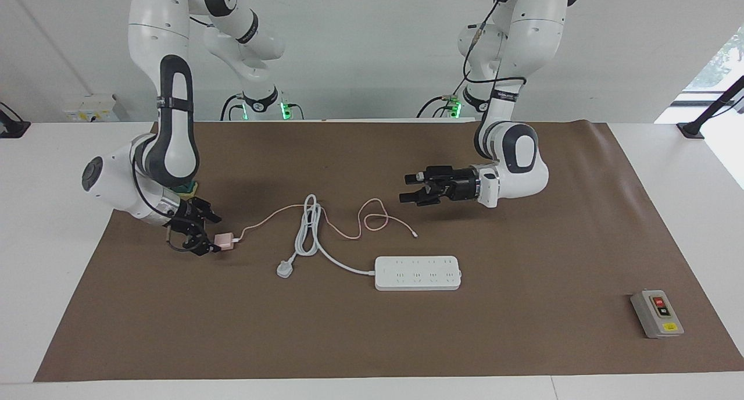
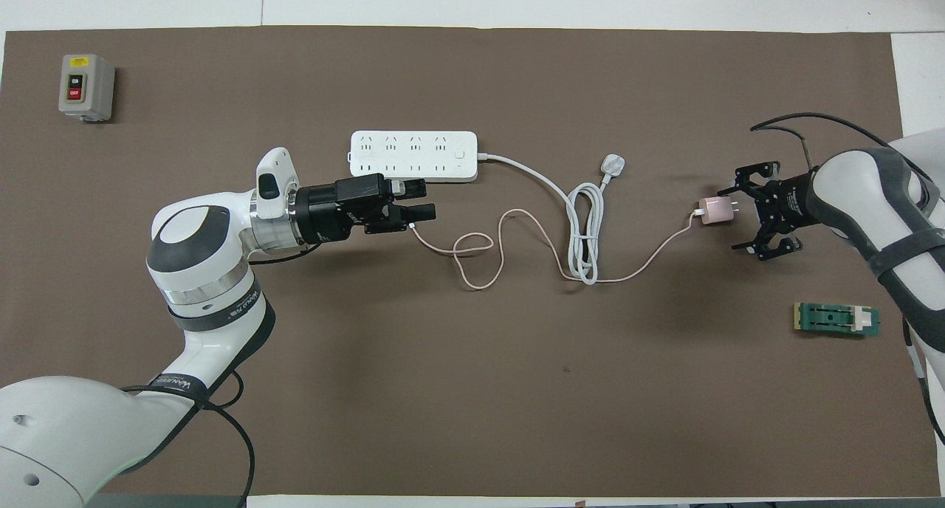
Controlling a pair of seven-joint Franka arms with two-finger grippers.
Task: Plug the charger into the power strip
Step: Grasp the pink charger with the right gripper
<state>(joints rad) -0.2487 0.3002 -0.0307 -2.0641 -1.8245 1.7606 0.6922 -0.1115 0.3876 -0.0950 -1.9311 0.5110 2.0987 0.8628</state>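
Charger (image 1: 224, 240) flat on mat at right arm's end, prongs aimed straight into spread jaws of right gripper (image 1: 200, 235), not yet pinched. Cable (image 1: 349, 221) trailing off toward power strip (image 1: 418, 272), well apart. Left gripper (image 1: 408, 189) released too, hanging over cable's loose tip, just waiting.

A brown mat (image 1: 523, 342) covers a white table (image 1: 35, 225) by a white wall (image 1: 360, 45).
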